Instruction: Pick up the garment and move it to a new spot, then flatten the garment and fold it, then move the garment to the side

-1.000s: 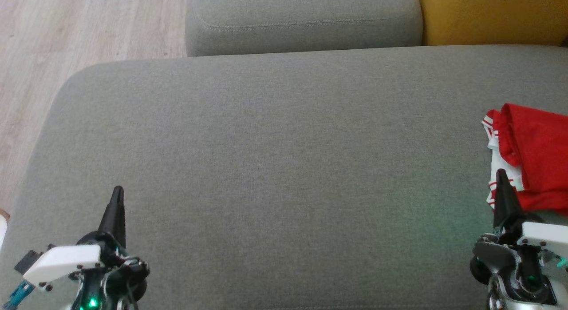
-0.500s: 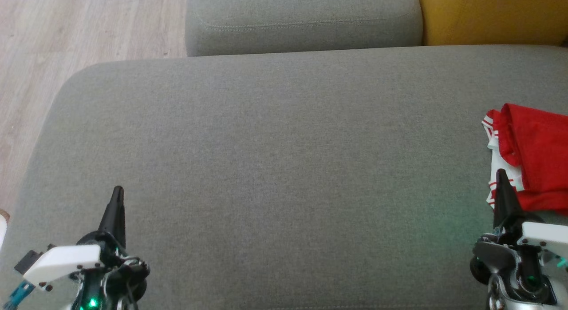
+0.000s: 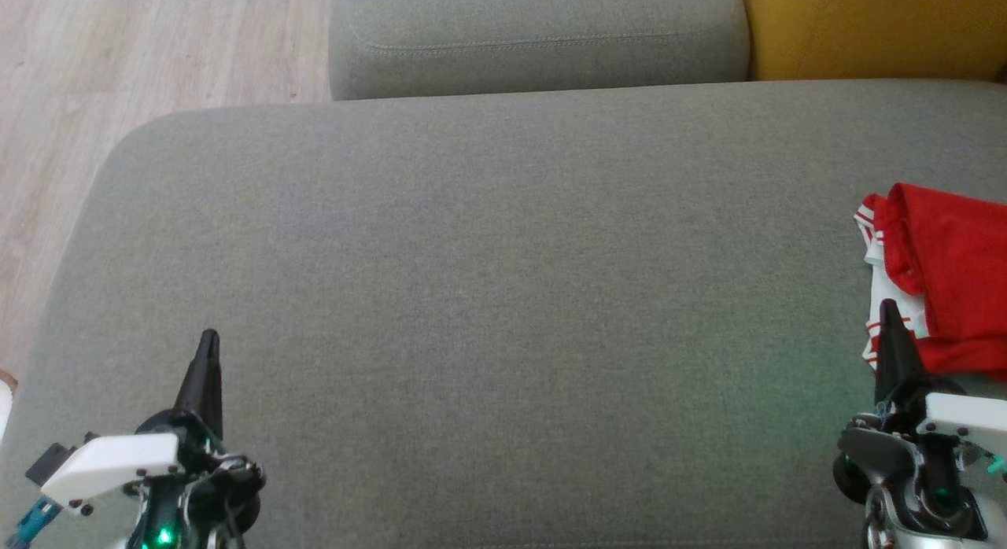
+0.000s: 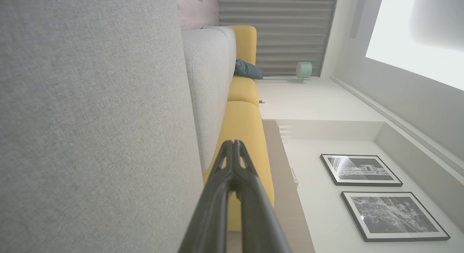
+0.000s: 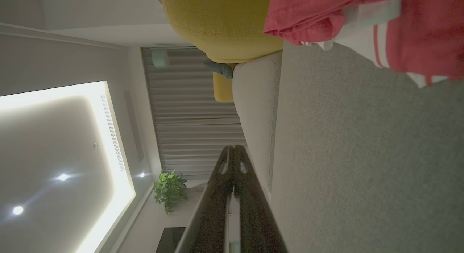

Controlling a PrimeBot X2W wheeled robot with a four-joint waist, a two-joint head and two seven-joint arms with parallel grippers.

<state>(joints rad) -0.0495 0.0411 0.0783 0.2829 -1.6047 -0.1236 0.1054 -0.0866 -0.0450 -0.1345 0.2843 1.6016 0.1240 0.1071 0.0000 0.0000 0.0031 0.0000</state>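
Note:
A red garment [image 3: 952,274] with white striped trim lies folded at the right edge of the grey seat cushion [image 3: 503,297], partly cut off by the frame. In the right wrist view the garment [image 5: 417,32] fills the upper right corner. My right gripper [image 3: 889,307] is shut, hovering at the lower right with its tip just in front of the garment's near left edge; its fingers [image 5: 233,151] press together with nothing between them. At the lower left my left gripper [image 3: 208,337] is shut too, far from the garment, over bare cushion. Its tips [image 4: 232,144] meet in the left wrist view.
A grey back cushion [image 3: 535,38] and a yellow cushion [image 3: 873,26] border the far side of the seat. Wooden floor [image 3: 118,69] lies beyond the seat's rounded left edge. A wide stretch of bare grey cushion spans the middle between the two grippers.

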